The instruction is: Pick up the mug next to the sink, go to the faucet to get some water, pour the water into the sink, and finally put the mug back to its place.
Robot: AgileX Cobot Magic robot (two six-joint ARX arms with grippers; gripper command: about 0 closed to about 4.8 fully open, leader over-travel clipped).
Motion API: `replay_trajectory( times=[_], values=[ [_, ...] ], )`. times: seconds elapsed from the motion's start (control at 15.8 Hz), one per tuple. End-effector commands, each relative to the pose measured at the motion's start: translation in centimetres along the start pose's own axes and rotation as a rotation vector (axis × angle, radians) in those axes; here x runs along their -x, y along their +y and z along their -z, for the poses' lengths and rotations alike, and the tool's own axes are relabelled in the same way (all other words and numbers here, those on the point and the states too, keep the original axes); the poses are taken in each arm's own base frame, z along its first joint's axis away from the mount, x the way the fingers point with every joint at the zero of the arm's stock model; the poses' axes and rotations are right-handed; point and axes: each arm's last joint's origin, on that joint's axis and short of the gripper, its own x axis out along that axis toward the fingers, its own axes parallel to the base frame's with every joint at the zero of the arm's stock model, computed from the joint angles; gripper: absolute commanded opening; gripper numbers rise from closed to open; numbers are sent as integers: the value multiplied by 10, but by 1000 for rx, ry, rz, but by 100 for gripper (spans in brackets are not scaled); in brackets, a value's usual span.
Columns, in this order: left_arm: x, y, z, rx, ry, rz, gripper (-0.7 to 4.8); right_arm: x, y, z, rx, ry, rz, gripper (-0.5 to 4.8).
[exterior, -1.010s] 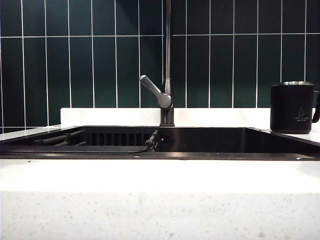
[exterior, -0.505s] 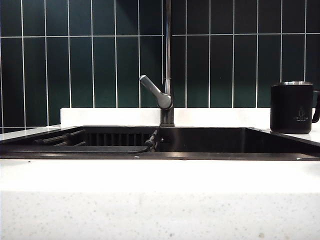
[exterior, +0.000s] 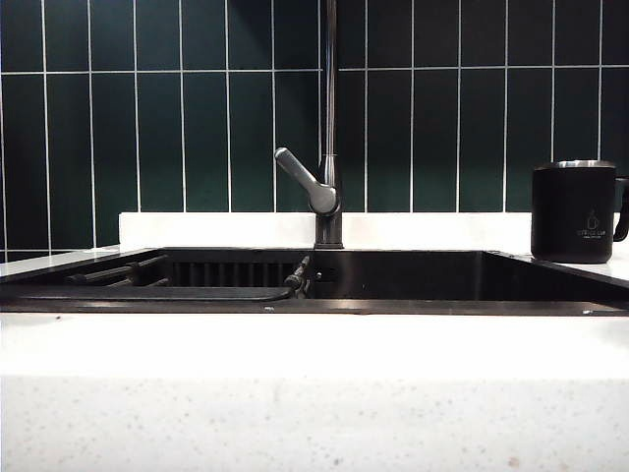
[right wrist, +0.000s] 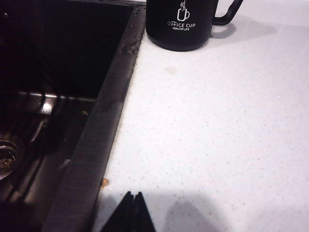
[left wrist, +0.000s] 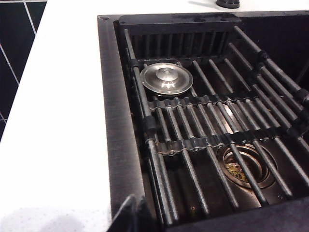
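Observation:
The black mug (exterior: pixel 573 211) with a silver rim stands upright on the white counter at the sink's right side; the right wrist view shows the mug (right wrist: pixel 179 24) with its pale logo and handle. The faucet (exterior: pixel 329 128) rises behind the sink (exterior: pixel 314 306), its grey lever angled left. My right gripper (right wrist: pixel 133 195) is shut and empty, hovering over the counter beside the sink's rim (right wrist: pixel 104 125), well short of the mug. My left gripper (left wrist: pixel 136 198) is shut and empty above the sink's rim (left wrist: pixel 116 125) on the other side. Neither gripper shows in the exterior view.
A roll-up rack of dark rods (left wrist: pixel 212 140) lies across the basin, with a round steel drain cover (left wrist: pixel 166 78) and an open drain (left wrist: pixel 244 166) beneath. Dark green tiles (exterior: pixel 177 118) form the back wall. White speckled counter (right wrist: pixel 222 130) surrounds the sink.

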Motion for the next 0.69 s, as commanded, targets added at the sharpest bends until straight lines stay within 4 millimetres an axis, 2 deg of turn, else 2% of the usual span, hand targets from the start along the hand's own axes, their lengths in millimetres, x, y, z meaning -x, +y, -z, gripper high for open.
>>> replay_trajectory(
  times=[0.06,0.69],
  values=[
    [0,0,-2,6,-15,4,-5,0,0,0,-3,-10,3,-4],
    [2,0,-3,6,-34,1,-5,0,0,0,-3,-10,3,-4]
  ],
)
